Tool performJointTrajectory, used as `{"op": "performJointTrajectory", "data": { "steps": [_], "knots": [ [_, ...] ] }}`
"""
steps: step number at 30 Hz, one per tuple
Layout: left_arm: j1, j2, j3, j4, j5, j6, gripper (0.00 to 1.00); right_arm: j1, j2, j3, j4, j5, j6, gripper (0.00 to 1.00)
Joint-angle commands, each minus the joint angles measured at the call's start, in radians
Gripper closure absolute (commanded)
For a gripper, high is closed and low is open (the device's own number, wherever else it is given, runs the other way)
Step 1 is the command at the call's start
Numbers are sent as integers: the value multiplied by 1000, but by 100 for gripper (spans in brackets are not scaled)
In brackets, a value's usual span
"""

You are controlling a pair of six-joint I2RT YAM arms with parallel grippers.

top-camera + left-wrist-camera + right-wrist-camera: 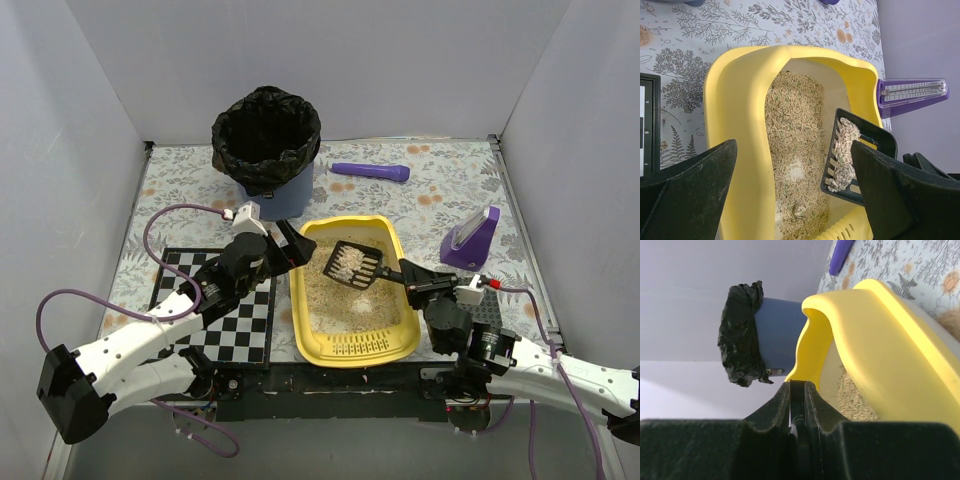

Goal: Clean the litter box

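Jaws of the right gripper (420, 279) are clamped on the loaded scoop (352, 263), to be carried level from the litter box (356, 346); the left gripper (292, 245) is spread wide.

The litter box (305, 330) is a shallow yellow tray with rounded corners, lying flat on the bench, beige litter inside, slotted strip at its near end.

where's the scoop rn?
Top view, centre: the scoop is over the far half of the litter box, loaded with litter, handle clamped in the right gripper; the blue bin stands beyond it, to the left.
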Motion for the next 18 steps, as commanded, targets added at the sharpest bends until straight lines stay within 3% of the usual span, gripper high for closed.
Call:
{"op": "performJointTrajectory", "data": {
  "steps": [1,2,4,5,8,10,11,13,14,16,17,18],
  "knots": [
    [7,-23,-1,-9,-1,18,2,0,-9,53,-66,71,165,99],
    [7,-20,4,-12,4,18,2,2,-10,59,-152,79,219,99],
    [6,-20,-4,0,6,20,2,0,-3,25,112,15,-70,99],
    [7,-21,-7,6,1,20,2,0,6,24,135,10,-81,99],
    [9,-13,1,-10,9,23,2,0,11,73,-215,58,301,99],
    [9,-17,-4,-12,1,24,2,0,31,51,49,6,-7,99],
    [12,-18,-7,-13,-10,23,2,0,48,54,55,18,-39,99],
    [14,-18,1,-27,-14,24,2,0,60,111,-288,50,339,99],
    [12,-20,2,-33,-13,26,2,2,63,132,-389,26,436,99],
    [14,-21,2,-32,-20,27,2,0,57,122,-228,-2,208,99],
    [15,-20,1,-24,-27,26,2,0,56,114,-186,33,166,99],
    [15,-20,4,-21,-30,26,2,-1,56,111,-234,88,233,99]
  ]
}}
